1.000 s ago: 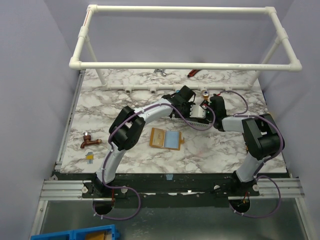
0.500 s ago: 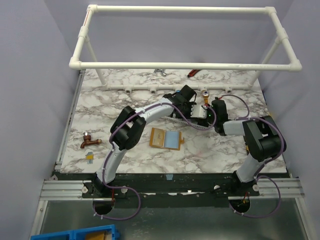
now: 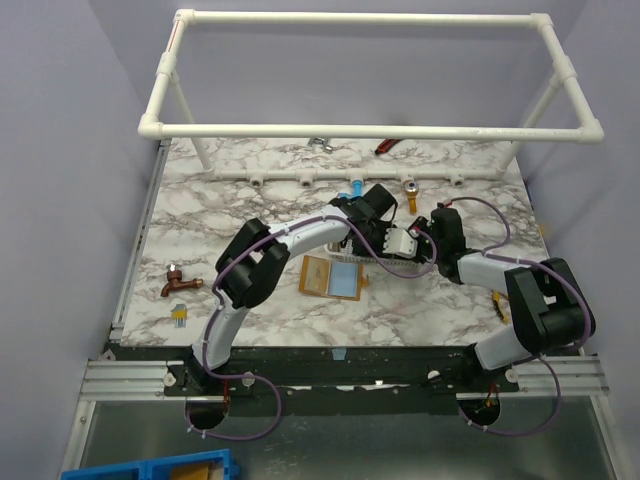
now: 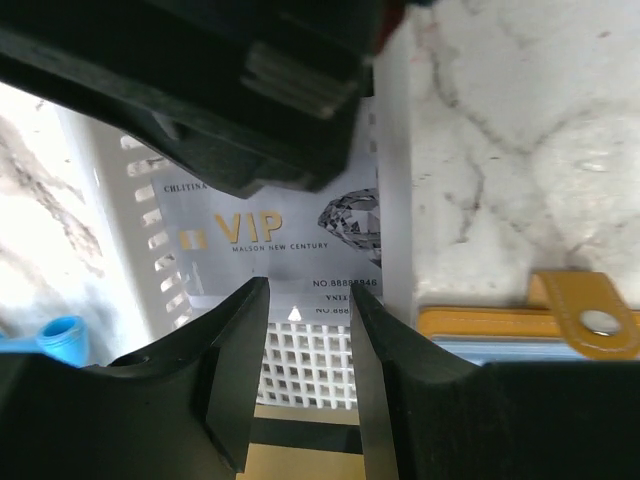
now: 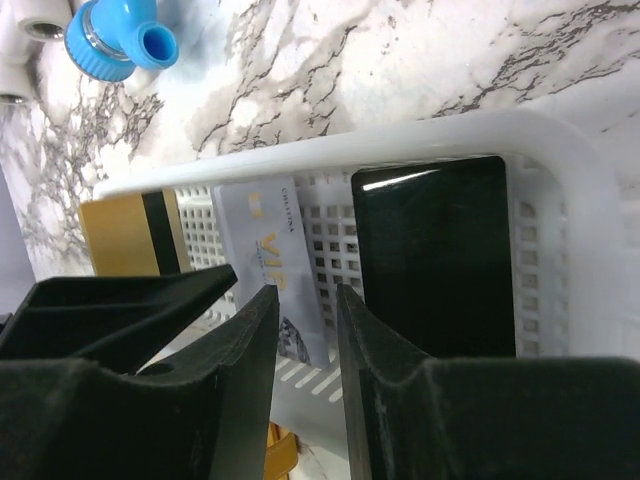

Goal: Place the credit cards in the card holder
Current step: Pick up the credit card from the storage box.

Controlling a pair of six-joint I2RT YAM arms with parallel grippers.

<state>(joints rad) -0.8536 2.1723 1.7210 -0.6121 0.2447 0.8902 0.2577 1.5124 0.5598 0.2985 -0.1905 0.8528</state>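
Marble-veined bench [image 3: 250, 190] is ringed by lilac walls [image 3: 60, 150]; left tool [image 4: 310, 300] and right tool [image 5: 305, 295] are seen at white basket [image 5: 560, 200], grips cannot be told.

A white pipe frame [image 3: 370, 130] stands over the marble table [image 3: 230, 190]. A white mesh basket [image 5: 560, 150] sits near the middle of the table. A blue fitting [image 3: 355, 186] and a brass one [image 3: 410, 190] lie just behind the basket. A brown tap [image 3: 178, 283] and a small yellow piece [image 3: 179, 315] lie at the left. A red tool [image 3: 385, 147] rests at the far edge, and a blue crate [image 3: 150, 467] sits below the table's near left corner.
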